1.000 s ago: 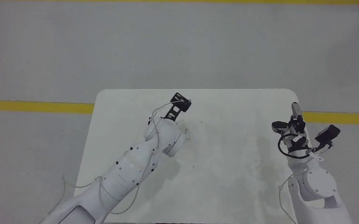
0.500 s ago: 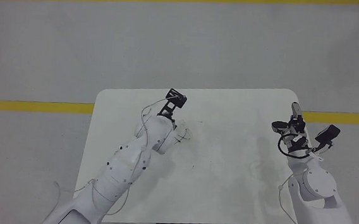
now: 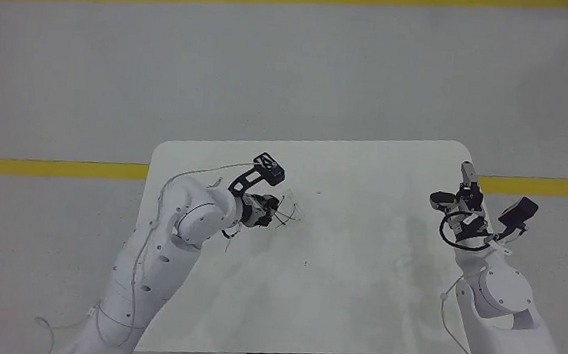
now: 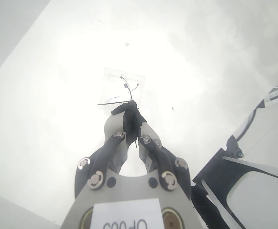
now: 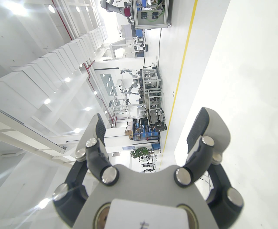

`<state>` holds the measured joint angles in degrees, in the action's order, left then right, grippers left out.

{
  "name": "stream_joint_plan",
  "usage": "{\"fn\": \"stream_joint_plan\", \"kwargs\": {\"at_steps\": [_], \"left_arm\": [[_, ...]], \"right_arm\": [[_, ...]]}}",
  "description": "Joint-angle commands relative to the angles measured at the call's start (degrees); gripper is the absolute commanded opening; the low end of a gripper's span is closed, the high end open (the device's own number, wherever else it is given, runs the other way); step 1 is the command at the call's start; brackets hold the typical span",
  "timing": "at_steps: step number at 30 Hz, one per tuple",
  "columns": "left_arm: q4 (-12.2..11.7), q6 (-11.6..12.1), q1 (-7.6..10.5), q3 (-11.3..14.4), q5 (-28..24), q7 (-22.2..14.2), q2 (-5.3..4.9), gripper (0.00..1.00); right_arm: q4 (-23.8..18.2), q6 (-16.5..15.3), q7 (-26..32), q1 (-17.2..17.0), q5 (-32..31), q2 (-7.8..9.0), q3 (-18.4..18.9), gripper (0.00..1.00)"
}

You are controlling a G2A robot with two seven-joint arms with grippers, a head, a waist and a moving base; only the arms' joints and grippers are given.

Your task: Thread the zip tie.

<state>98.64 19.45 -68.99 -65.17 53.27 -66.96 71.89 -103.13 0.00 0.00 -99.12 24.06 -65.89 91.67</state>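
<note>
A thin black zip tie (image 4: pixel 115 102) is pinched in my left gripper (image 4: pixel 130 106), which is shut; one end sticks out sideways past the fingertips and a short piece shows between the fingers (image 4: pixel 139 121). Just beyond lies a small clear tray (image 4: pixel 108 74) with several more black zip ties (image 4: pixel 128 87). From above, the left gripper (image 3: pixel 264 210) hangs over the near edge of that tray (image 3: pixel 290 212), left of the table's middle. My right gripper (image 5: pixel 152 121) is open and holds nothing; it hovers at the table's right edge (image 3: pixel 460 191), pointing away from the table.
The white table (image 3: pixel 376 285) is bare between the two arms. Its right edge runs beside the right gripper, with grey floor and a yellow line (image 3: pixel 554 185) beyond. Part of the left arm (image 4: pixel 249 169) shows beside its gripper.
The left arm has swung its elbow out to the left and turned its wrist, with the gripper staying at the tray. The right arm has not moved.
</note>
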Motion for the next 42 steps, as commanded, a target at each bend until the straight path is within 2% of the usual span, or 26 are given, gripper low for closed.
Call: {"fn": "stream_joint_plan", "kwargs": {"at_steps": [1,6,15,17,19,22,27,31,34,35,42], "left_arm": [[0.4,0.0,0.42,1.1,-4.0,1.3,-1.73,0.0],[0.7,0.0,2.8,5.7,-8.8,2.5,-6.41,0.0],[0.7,0.0,2.8,5.7,-8.8,2.5,-6.41,0.0],[-0.7,0.0,2.77,5.9,-10.3,3.8,-6.49,0.0],[-0.8,0.0,3.03,6.0,-13.1,3.5,-6.86,0.0],[-0.2,0.0,3.68,5.5,-21.4,0.9,-8.29,0.0],[0.7,0.0,3.69,4.2,-31.7,-1.6,-11.84,0.0],[0.9,0.0,3.4,4.3,-36.8,-3.2,-14.62,0.0],[1.4,0.0,3.53,5.8,-40.3,-4.9,-16.37,0.0],[1.7,0.0,3.79,6.6,-40.0,-6.2,-16.71,0.0],[1.7,0.0,3.79,6.6,-40.0,-6.2,-16.71,0.0]], "right_arm": [[0.0,0.0,0.0,0.0,0.0,0.0,0.0,1.0],[0.0,0.0,0.0,0.0,0.0,0.0,0.0,1.0],[0.0,0.0,0.0,0.0,0.0,0.0,0.0,1.0],[0.0,0.0,0.0,0.0,0.0,0.0,0.0,1.0],[0.0,0.0,0.0,0.0,0.0,0.0,0.0,1.0],[0.0,0.0,0.0,0.0,0.0,0.0,0.0,1.0],[0.0,0.0,0.0,0.0,0.0,0.0,0.0,1.0],[0.0,0.0,0.0,0.0,0.0,0.0,0.0,1.0],[0.0,0.0,0.0,0.0,0.0,0.0,0.0,1.0],[0.0,0.0,0.0,0.0,0.0,0.0,0.0,1.0],[0.0,0.0,0.0,0.0,0.0,0.0,0.0,1.0]]}}
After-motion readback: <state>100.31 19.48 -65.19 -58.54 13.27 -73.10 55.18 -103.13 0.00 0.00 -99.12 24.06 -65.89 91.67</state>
